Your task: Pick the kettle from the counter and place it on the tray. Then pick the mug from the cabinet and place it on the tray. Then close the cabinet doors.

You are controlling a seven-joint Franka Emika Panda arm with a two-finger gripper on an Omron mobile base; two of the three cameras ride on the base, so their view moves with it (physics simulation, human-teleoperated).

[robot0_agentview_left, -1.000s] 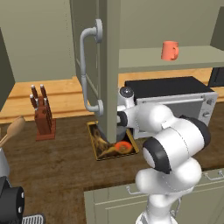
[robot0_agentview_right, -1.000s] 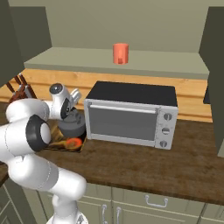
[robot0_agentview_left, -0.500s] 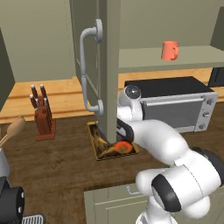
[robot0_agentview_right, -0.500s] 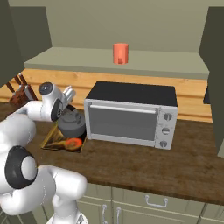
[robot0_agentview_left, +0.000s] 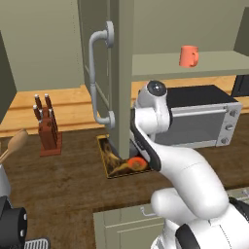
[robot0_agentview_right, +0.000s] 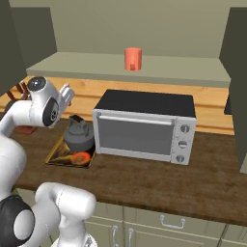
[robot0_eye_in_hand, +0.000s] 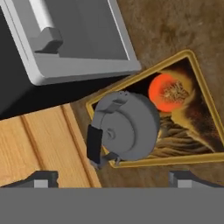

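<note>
The dark grey kettle (robot0_agentview_right: 78,135) (robot0_eye_in_hand: 126,131) stands on the yellow-rimmed tray (robot0_agentview_right: 57,157) (robot0_eye_in_hand: 199,159) (robot0_agentview_left: 106,156), at the end nearest the oven, on the dark counter (robot0_agentview_right: 193,178). My gripper (robot0_eye_in_hand: 113,179) (robot0_agentview_right: 67,96) hangs open above the kettle, apart from it, with nothing between its fingers. The salmon-orange mug (robot0_agentview_right: 132,59) (robot0_agentview_left: 188,55) stands on the cabinet's pale shelf (robot0_agentview_right: 183,71). An open cabinet door (robot0_agentview_left: 119,73) with a curved bar handle (robot0_agentview_left: 97,78) hides the kettle in the left base view.
A toaster oven (robot0_agentview_right: 144,126) (robot0_agentview_left: 202,121) stands right beside the tray. A knife block (robot0_agentview_left: 46,129) sits further left on the counter. A second open cabinet door (robot0_agentview_right: 239,87) stands at the right. A tan wooden ledge (robot0_agentview_right: 212,103) runs behind the oven.
My hand has risen from beside the kettle to above it, jaws still open. The kettle stays on the tray and the mug on its shelf.
</note>
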